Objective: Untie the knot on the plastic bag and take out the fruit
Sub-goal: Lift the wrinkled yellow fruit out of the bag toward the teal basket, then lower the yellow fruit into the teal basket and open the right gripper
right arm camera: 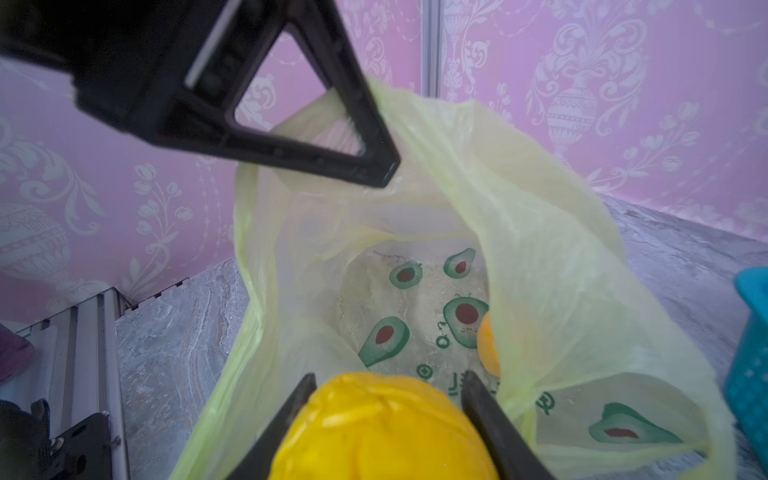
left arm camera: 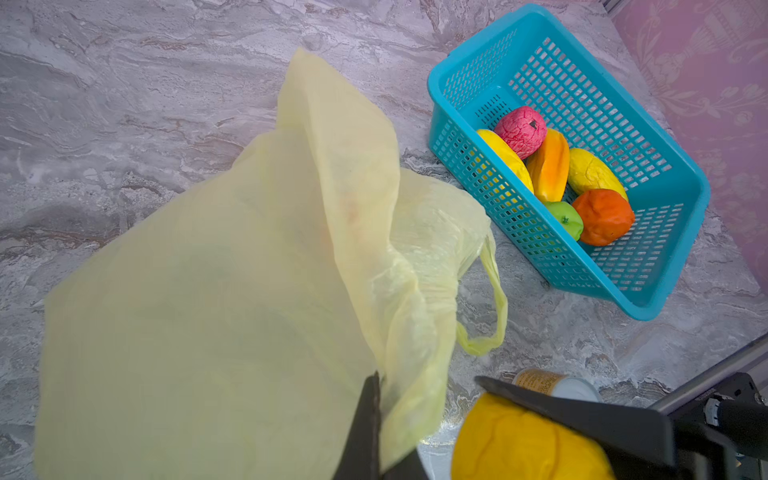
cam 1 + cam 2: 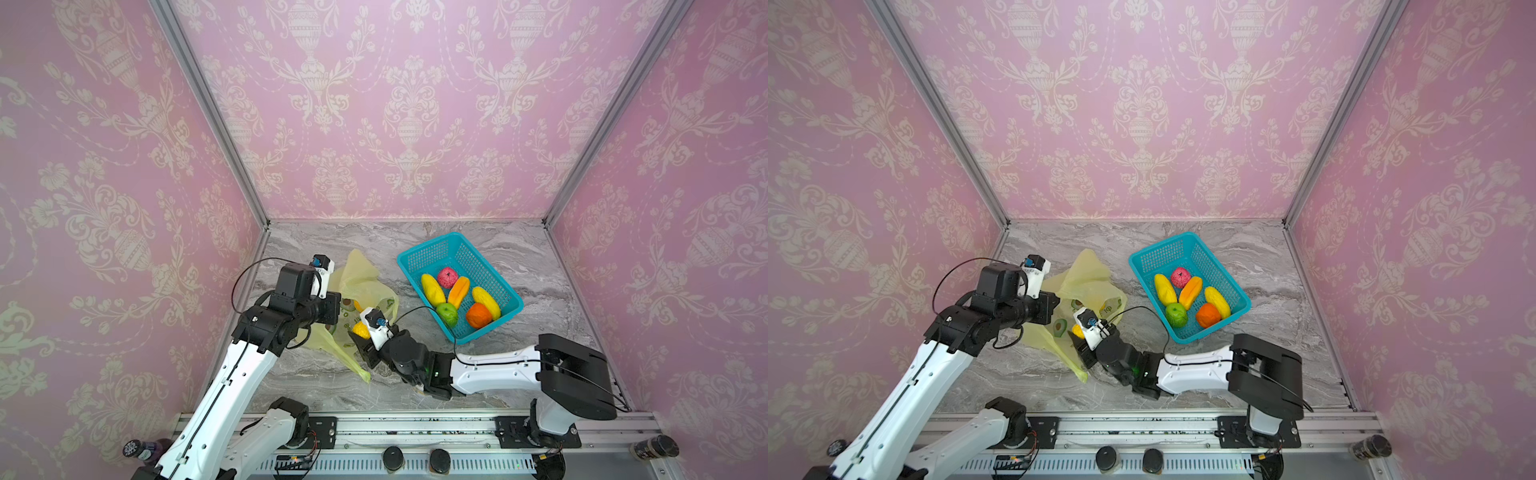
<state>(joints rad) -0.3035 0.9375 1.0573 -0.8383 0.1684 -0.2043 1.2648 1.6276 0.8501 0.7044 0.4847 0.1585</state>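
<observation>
Gripping the yellow lemon point(image 1: 382, 428) at the mouth of the plastic bag point(image 1: 540, 232), the right gripper point(image 1: 388, 376) is clamping it between half-spread jaws, and the rounded skin is giving little purchase (a slip would be dropping it back inside the bag). Above that mouth the left gripper point(image 1: 374, 166), jaws pinched shut on the bag's rim, is holding the film up. A tug there could be collapsing the opening over the orange-yellow fruit point(image 1: 488, 347) lying deeper inside. No knot is showing, and a handle loop point(image 2: 496, 299) is hanging loose. Beyond the bag, the teal mesh basket point(image 3: 419, 253) is holding six fruits point(image 3: 459, 291), and a careless swing could be clipping its wall.
</observation>
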